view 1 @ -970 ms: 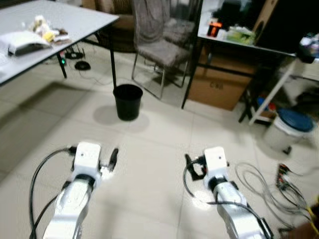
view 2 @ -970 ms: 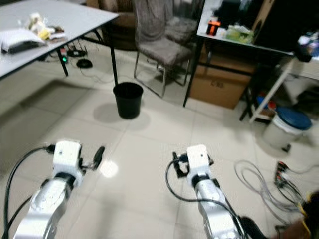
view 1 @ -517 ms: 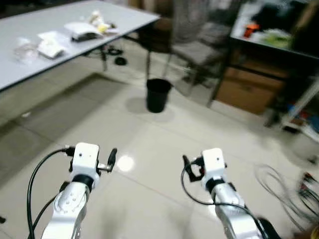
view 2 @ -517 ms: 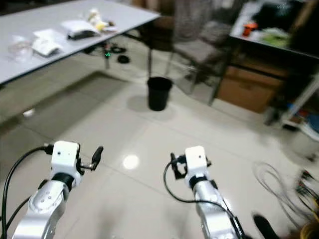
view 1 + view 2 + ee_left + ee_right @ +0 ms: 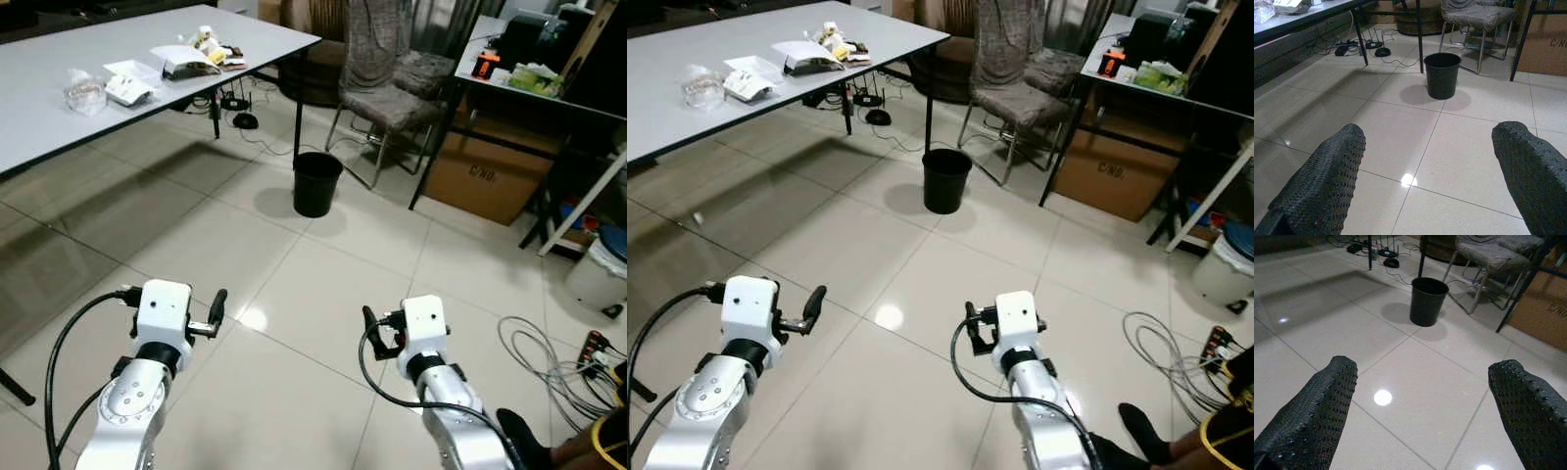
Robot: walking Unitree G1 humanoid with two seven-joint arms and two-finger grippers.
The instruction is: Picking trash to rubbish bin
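Note:
A black rubbish bin (image 5: 317,183) stands on the tiled floor ahead, beside the corner leg of a grey table (image 5: 49,127). On the table lie bits of trash: a crumpled clear wrapper (image 5: 84,91), white packets (image 5: 130,81) and a pile of wrappers (image 5: 209,44). My left gripper (image 5: 1430,161) and right gripper (image 5: 1422,401) are both held at about table-top height over bare floor, well short of the bin (image 5: 1444,75). Each is open, with nothing between its fingers (image 5: 1327,181).
A fabric-covered chair (image 5: 392,98) stands behind the bin. A black-framed desk (image 5: 509,83) with a cardboard box (image 5: 480,176) under it is at the right. A white pail with a blue lid (image 5: 600,272), loose cables (image 5: 549,352) and a person's foot (image 5: 1141,431) lie at the right.
The whole picture has shifted: the camera has moved, so more of the table shows and the bin looks farther off. The blur has cleared. Both grippers keep the same open pose.

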